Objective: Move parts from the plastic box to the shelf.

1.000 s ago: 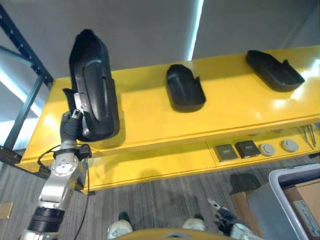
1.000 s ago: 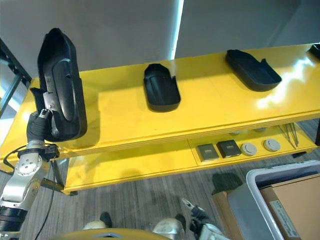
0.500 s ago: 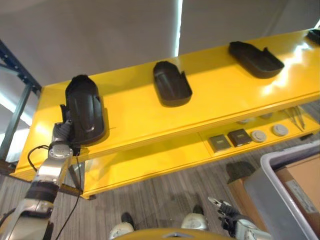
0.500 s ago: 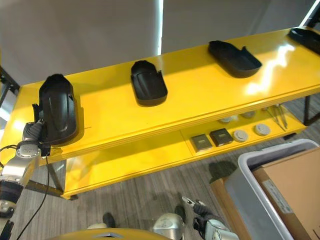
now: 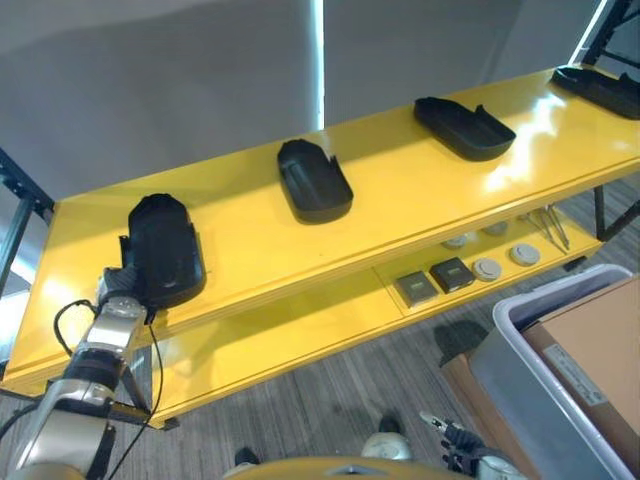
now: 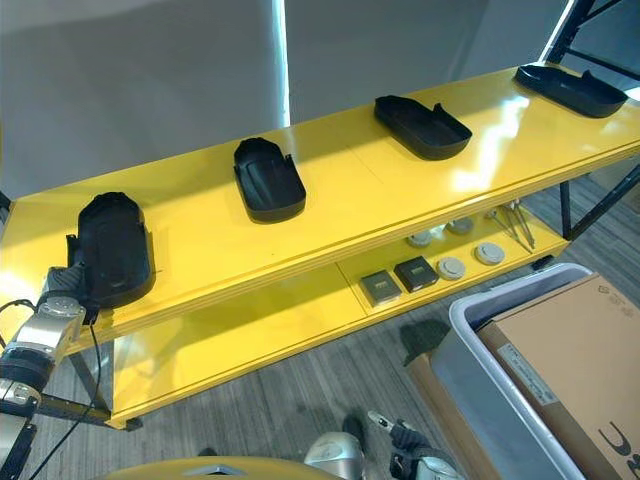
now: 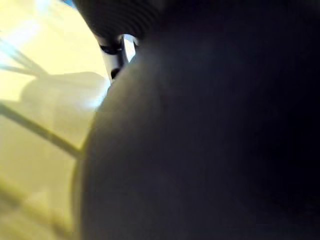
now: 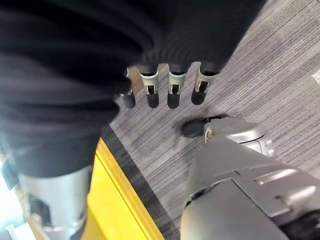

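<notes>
1. Reaching up to the near left end of the yellow shelf [image 5: 420,190], the left hand [image 5: 118,285] sits at the near end of a black part [image 5: 165,250]; its dark cover touches the part's near-left edge, but its fingers are hidden behind the part, so I cannot tell whether they are clasped or loose.
2. That part lies flat on the shelf top, its long axis running near to far, just to the right of the hand and reaching beyond it. In the left wrist view the part's dark body sits right against the camera.
3. Any release would, in my judgement, mean drawing the hand back toward the near side, along that axis.
4. Further right along the shelf, well apart, lie a second black part [image 5: 314,180], a third [image 5: 464,127] and a fourth [image 6: 567,88] at the far right end.
5. Hanging low at the near right, the right hand [image 8: 160,90] has straight, relaxed fingers and holds nothing; it is nearer the grey plastic box [image 6: 480,350].
</notes>
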